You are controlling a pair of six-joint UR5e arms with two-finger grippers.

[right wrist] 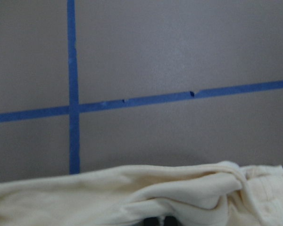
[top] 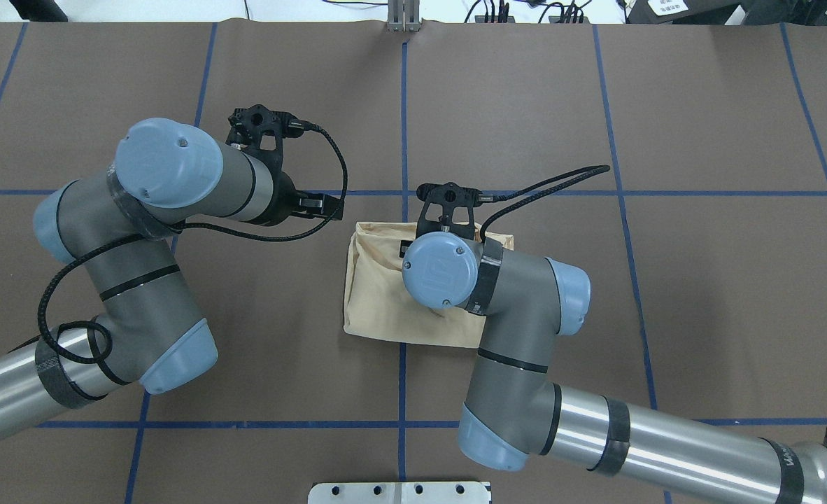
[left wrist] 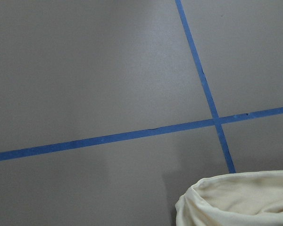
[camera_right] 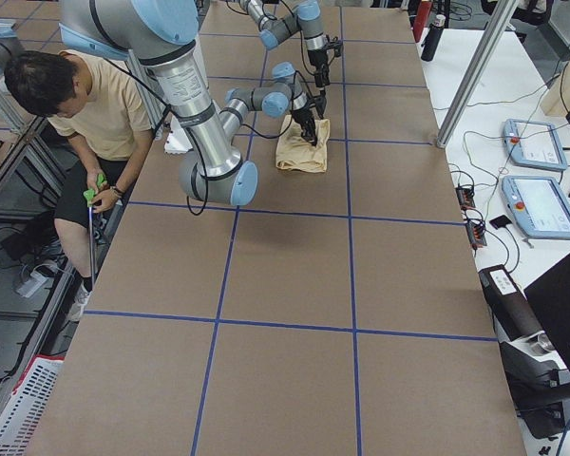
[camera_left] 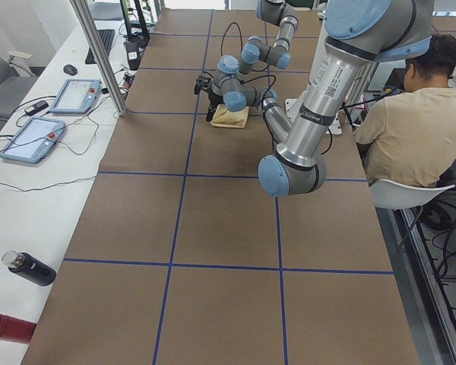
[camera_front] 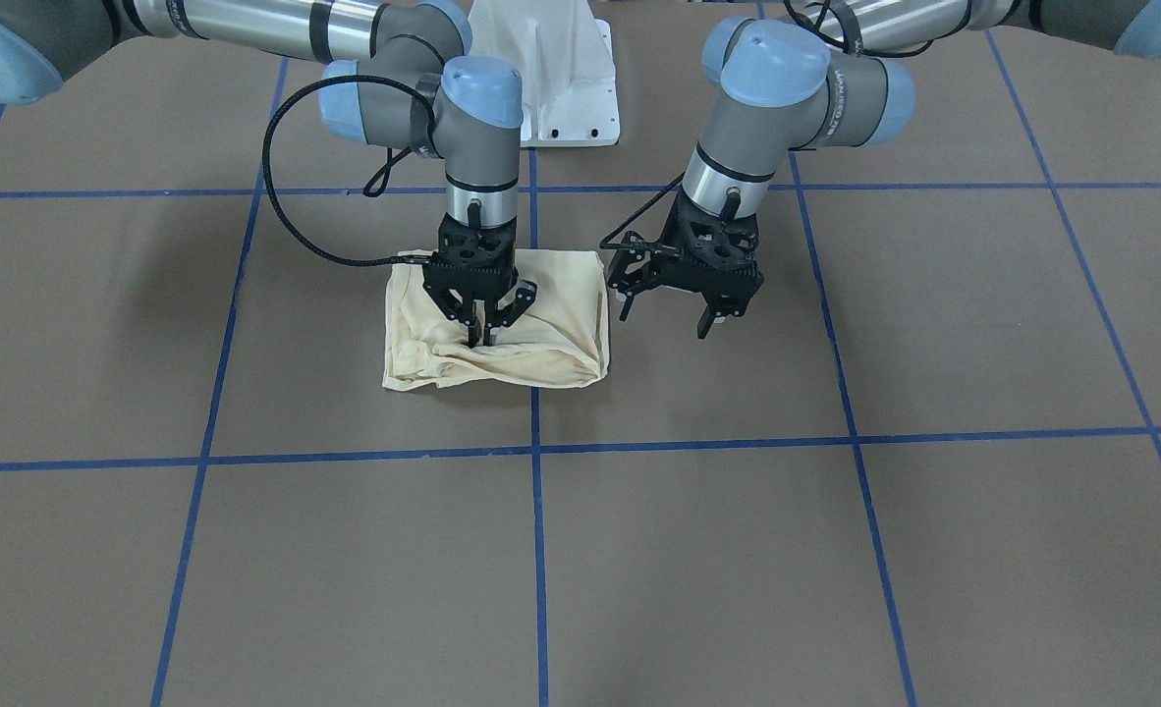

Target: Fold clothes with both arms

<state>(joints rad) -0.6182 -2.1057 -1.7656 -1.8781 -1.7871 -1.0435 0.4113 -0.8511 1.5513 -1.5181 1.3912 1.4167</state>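
Observation:
The clothes (camera_front: pixel 551 349) lie as a folded, wrinkled cream bundle on the brown table, also seen from above (top: pixel 375 308) and in both wrist views (left wrist: pixel 240 200) (right wrist: pixel 108 197). No print shows. My right gripper (camera_front: pixel 481 334) points down at a slant over the bundle's middle, its fingers shut on a ridge of the fabric. From overhead the right wrist (top: pixel 441 269) covers that spot. My left gripper (camera_front: pixel 665 316) hangs open and empty just off the bundle's edge, well above the table. The far arm in the left-side view stands over the clothes (camera_left: pixel 232 118).
Blue tape lines (camera_front: pixel 535 452) divide the brown table into squares. The white pedestal base (camera_front: pixel 561 88) stands behind the bundle. A seated person (camera_left: pixel 410 129) is beside the table. Control tablets (camera_left: pixel 30 137), a metal post (camera_left: pixel 99 57) and bottles (camera_left: pixel 30 268) stand on the side bench.

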